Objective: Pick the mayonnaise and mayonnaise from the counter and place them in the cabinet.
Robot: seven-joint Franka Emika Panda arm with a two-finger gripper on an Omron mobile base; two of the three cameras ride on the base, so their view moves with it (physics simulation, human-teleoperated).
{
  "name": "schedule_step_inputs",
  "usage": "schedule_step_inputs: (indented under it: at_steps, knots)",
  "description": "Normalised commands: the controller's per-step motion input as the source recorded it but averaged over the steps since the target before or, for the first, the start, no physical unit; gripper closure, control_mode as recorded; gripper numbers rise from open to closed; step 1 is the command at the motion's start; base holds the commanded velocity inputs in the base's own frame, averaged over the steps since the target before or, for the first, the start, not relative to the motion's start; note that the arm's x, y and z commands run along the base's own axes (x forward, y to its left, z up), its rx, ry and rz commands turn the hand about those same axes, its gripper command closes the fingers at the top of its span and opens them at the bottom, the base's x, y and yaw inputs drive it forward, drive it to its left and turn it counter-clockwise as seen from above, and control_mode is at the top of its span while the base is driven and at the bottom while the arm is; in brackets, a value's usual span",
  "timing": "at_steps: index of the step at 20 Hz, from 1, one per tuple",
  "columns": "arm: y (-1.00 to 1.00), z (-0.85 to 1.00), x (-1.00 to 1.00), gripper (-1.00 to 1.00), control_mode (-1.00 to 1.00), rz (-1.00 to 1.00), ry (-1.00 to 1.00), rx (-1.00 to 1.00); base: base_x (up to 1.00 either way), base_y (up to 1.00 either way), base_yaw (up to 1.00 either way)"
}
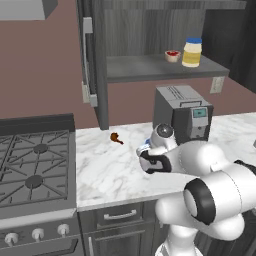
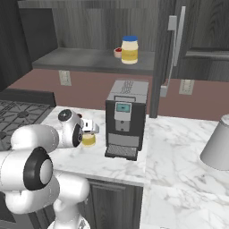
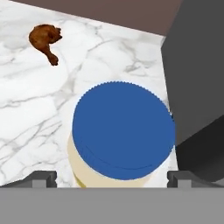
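Glossy white robot arm built of rounded, bulbous segments, with black rings at its joints and a dark-faced wrist housing

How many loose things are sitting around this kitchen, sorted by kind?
Mayonnaise jars: 2, shelf jar and counter jar
Small bowl: 1
Chicken drumstick: 1
Coffee machine: 1
Grey cone-shaped object: 1
Total: 6
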Motion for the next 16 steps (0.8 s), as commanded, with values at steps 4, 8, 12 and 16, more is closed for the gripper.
schedule_step_inputs:
  at_steps: [4,8,12,16]
  knots:
    - [0.00,-0.22,0.26,-1.00,-1.00,0.00,0.00,-0.02,0.00,0.00,0.00]
    - [0.00,-0.21,0.31,-1.00,-1.00,0.00,0.00,0.00,0.00,0.00,0.00]
    - [0.00,-0.21,0.31,-1.00,-1.00,0.00,0.00,0.00,0.00,0.00,0.00]
    - [0.00,-0.25,0.38,-1.00,-1.00,0.00,0.00,0.00,0.00,0.00,0.00]
